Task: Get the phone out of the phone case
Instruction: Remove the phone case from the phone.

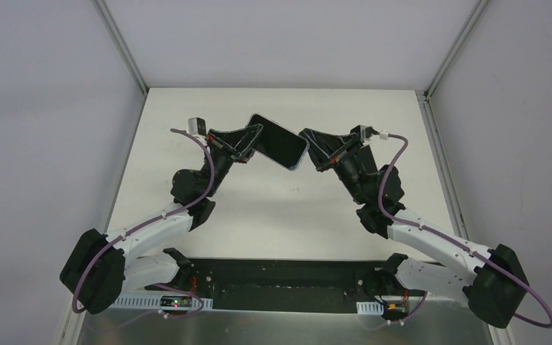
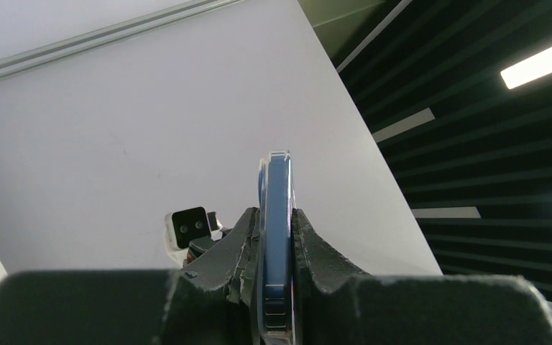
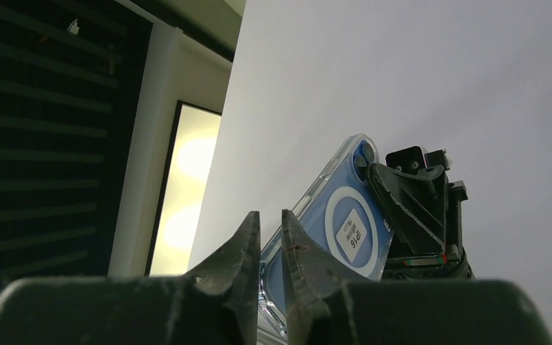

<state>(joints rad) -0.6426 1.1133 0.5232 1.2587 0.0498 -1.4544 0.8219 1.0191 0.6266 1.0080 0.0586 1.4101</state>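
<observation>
The left arm reaches from the near-left corner toward the middle of the white desk (image 1: pixel 273 208), its wrist turned inward. The left hand (image 1: pixel 253 144) is clamped on the left end of the phone (image 1: pixel 279 141). In the left wrist view, its two dark fingers (image 2: pixel 238 248) press flat on both faces of the blue slab, which is seen edge-on with a clear rim running round it. To the left of those fingers, a small white camera block (image 2: pixel 189 226) shows against the pale wall.

The phone hangs in the air above the far half of the desk, bridged between the two hands, with its dark screen facing up and its long side running down toward the right. It sits inside the phone case (image 3: pixel 338 180), a clear shell. In the right wrist view, a white ring (image 3: pixel 328 223) and a small white label (image 3: pixel 351 233) show on its blue back.

The right hand (image 1: pixel 307 153) meets the phone's right end. Its fingers stand nearly together, pinching the thin clear edge of the case at the far corner. From there the right arm runs back to its base at the near-right corner of the desk.
</observation>
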